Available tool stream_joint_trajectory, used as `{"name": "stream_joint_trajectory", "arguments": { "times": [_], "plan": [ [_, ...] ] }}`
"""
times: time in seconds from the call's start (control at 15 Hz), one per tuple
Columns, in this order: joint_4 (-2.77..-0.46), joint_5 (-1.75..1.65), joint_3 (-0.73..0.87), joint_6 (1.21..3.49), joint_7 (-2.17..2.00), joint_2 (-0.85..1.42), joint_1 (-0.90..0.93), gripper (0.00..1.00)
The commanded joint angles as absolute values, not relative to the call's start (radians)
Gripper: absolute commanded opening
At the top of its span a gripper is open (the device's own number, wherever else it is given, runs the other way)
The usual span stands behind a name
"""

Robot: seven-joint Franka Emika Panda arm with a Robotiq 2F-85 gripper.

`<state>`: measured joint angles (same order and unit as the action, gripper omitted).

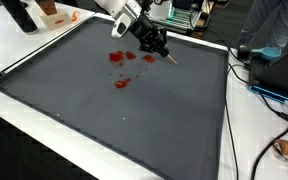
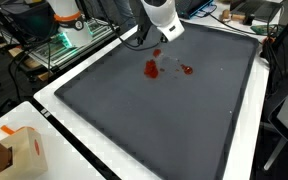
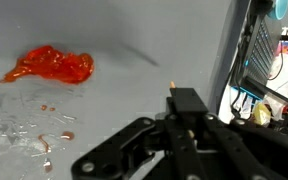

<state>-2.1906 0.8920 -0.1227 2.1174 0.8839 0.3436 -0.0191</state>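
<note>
Pincer (image 3: 184, 99) clenched on a thin stick (image 3: 171, 84), its tip apart from the red blob (image 3: 52, 65) on the grey mat (image 3: 114, 25); a slow, low, steady approach is judged advisable to limit smearing.

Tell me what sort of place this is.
Likely a robotics lab: a large dark mat on a white table, cables trailing beside it, and a rack of lit electronics behind.

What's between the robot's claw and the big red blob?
Just bare gray mat, seen in the wrist view. The gripper and the red blob are apart. Wet smears with reddish specks lie off to the side.
</note>
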Motion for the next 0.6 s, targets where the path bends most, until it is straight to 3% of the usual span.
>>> {"name": "stream_joint_trajectory", "arguments": {
  "times": [0.0,0.53],
  "plan": [
    [-2.192,0.852,-0.097,2.085,0.803,0.324,-0.011,0.03],
    [-2.22,0.66,-0.079,2.172,0.489,0.219,0.028,0.03]
  ]
}}
